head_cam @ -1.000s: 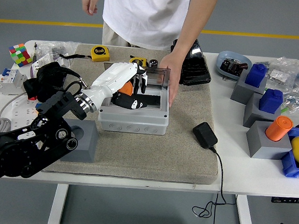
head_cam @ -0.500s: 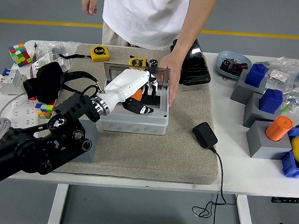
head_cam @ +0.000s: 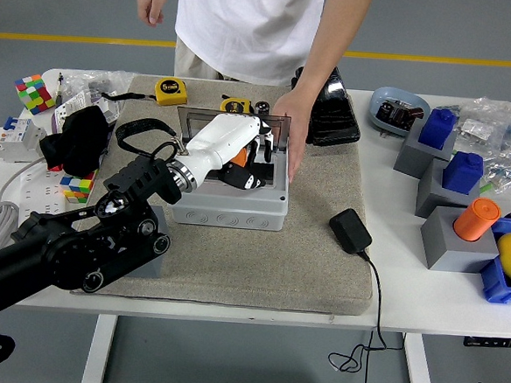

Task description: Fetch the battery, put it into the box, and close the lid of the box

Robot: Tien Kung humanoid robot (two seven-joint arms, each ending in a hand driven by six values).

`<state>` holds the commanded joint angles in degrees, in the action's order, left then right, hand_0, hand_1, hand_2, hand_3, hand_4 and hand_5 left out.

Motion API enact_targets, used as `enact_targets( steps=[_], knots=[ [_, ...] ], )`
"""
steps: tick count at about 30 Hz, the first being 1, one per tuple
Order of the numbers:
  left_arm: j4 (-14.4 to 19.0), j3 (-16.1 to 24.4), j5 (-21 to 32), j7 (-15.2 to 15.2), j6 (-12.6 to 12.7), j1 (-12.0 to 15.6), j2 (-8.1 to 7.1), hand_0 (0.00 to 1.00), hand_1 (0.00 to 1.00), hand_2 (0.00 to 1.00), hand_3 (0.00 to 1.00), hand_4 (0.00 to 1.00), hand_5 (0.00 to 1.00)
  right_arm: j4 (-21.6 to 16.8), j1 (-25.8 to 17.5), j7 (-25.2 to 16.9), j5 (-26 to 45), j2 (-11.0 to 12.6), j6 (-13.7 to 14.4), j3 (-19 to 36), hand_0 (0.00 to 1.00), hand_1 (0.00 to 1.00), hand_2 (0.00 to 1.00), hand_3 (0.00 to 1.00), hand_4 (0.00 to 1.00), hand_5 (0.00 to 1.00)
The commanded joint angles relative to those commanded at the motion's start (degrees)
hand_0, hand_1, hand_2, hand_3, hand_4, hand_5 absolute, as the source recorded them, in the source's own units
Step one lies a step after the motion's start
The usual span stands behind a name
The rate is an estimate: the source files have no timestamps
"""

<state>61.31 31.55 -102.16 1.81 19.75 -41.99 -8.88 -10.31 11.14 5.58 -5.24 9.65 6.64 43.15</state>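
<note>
- At the near left of the worktop (head_cam: 441, 301), the robot's black left arm reaches in diagonally over a tan mat (head_cam: 312, 266), which covers the middle of the table.
- On that mat stands the grey box (head_cam: 228, 209), its clear lid (head_cam: 277, 132) raised upright at the far side.
- The left robot hand (head_cam: 240, 160) is white with dark fingertips and sits inside the open box, fingers curled around the orange battery (head_cam: 239, 156).
- Only a small orange patch of the battery shows between the fingers, so its long axis and the way it points cannot be told.
- The battery is within the box's opening, held in the hand; whether it touches the box floor is hidden.
- A black adapter (head_cam: 350, 231) with its cable lies on the mat right of the box.
- Beyond the box, a person in a white shirt stands at the far edge; one hand (head_cam: 293, 124) rests against the box's right far corner by the lid, the other hangs free.
</note>
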Motion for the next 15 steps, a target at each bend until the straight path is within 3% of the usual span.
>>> enact_targets(
  steps=[3, 4, 9, 10, 15],
  knots=[
    [-0.2, -0.1, 0.5, -0.9, 0.4, 0.1, 0.10, 0.101, 0.239, 0.340, 0.484, 0.998, 0.002, 0.0, 0.0, 0.1, -0.2, 0.0, 0.0, 0.2, 0.623, 0.684, 0.667, 0.549, 0.917, 0.488],
    [-0.2, -0.1, 0.8, -1.2, 0.5, 0.1, 0.10, 0.247, 0.476, 0.458, 0.534, 0.998, 0.116, 0.0, 0.0, 0.1, -0.2, 0.0, 0.0, 0.2, 0.622, 0.684, 0.667, 0.549, 0.917, 0.488],
    [-0.2, -0.2, 1.8, -2.5, 0.8, 0.2, 0.07, 0.247, 0.476, 0.458, 0.534, 0.998, 0.116, 0.0, 0.0, 0.1, -0.2, 0.0, 0.0, 0.2, 0.622, 0.684, 0.667, 0.549, 0.917, 0.488],
    [-0.2, -0.2, 2.1, -2.7, 0.8, 0.2, 0.06, 0.374, 0.526, 0.524, 0.574, 0.998, 0.220, 0.0, 0.0, 0.1, -0.1, 0.0, 0.0, 0.1, 0.624, 0.684, 0.667, 0.549, 0.916, 0.488],
    [-0.2, -0.1, 2.2, -2.9, 0.7, 0.3, -0.01, 0.374, 0.526, 0.524, 0.574, 0.998, 0.220, 0.0, 0.0, 0.0, 0.0, -0.1, -0.1, -0.1, 0.624, 0.684, 0.667, 0.549, 0.916, 0.488]
  ],
)
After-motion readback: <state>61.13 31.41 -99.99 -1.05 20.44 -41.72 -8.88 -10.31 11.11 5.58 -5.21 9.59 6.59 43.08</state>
